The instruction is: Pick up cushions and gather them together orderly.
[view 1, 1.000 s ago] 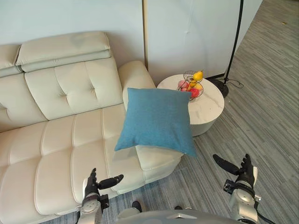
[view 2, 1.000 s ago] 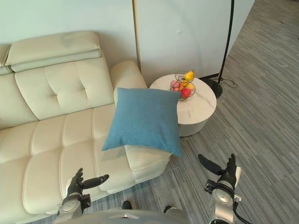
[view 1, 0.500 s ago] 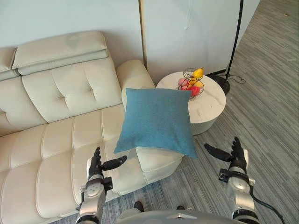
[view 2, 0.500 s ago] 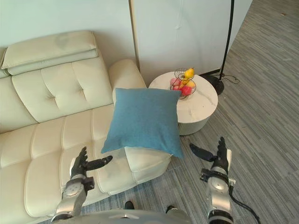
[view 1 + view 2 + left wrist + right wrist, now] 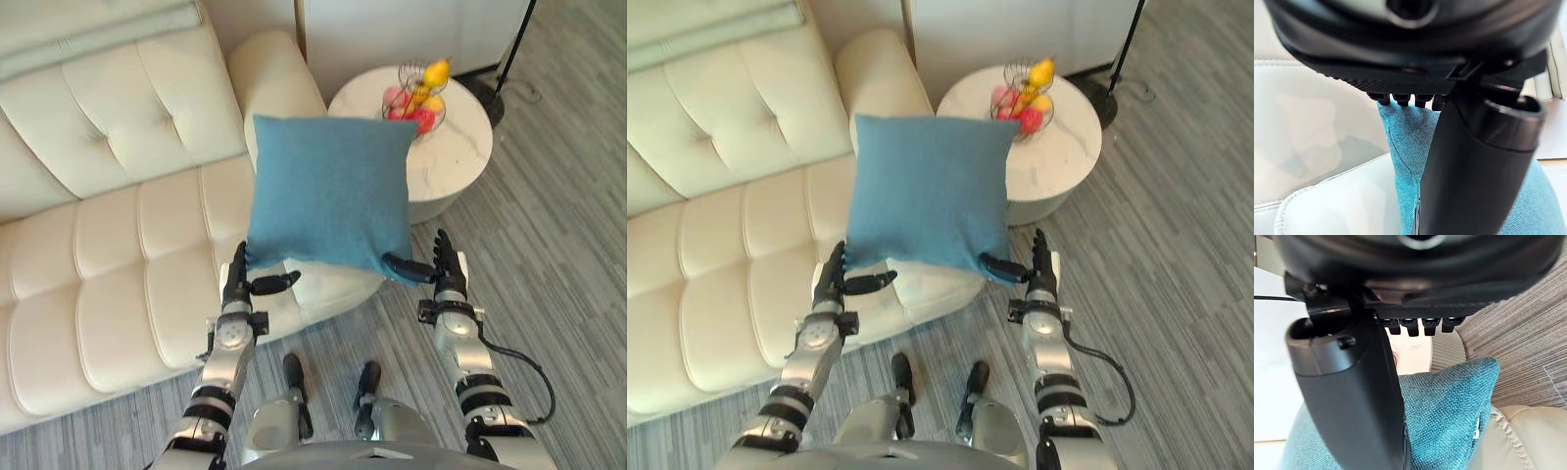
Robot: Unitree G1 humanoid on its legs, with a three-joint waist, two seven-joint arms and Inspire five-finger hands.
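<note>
Cushion [image 5: 328,191] here is a plain blue square one. It's lying at the right end of the cream sofa [image 5: 118,245], on top of the armrest, with its bottom edge over the armrest's front end.

Left hand [image 5: 235,292] is at the cushion's lower left corner and right hand [image 5: 449,286] is at the lower right one. Both are spread wide, fingers straight and pointing up, thumbs sticking out toward each other along the bottom edge. In the wrist views each corner of the blue fabric sits in the gap between the thumb and the row of fingers. Nothing is curled round it, and I honestly can't tell if they're pressing on it.

Past the cushion there's a round white side table [image 5: 460,147] with a wire basket of fruit [image 5: 419,93] on it, and grey striped floor [image 5: 558,245] all around.
</note>
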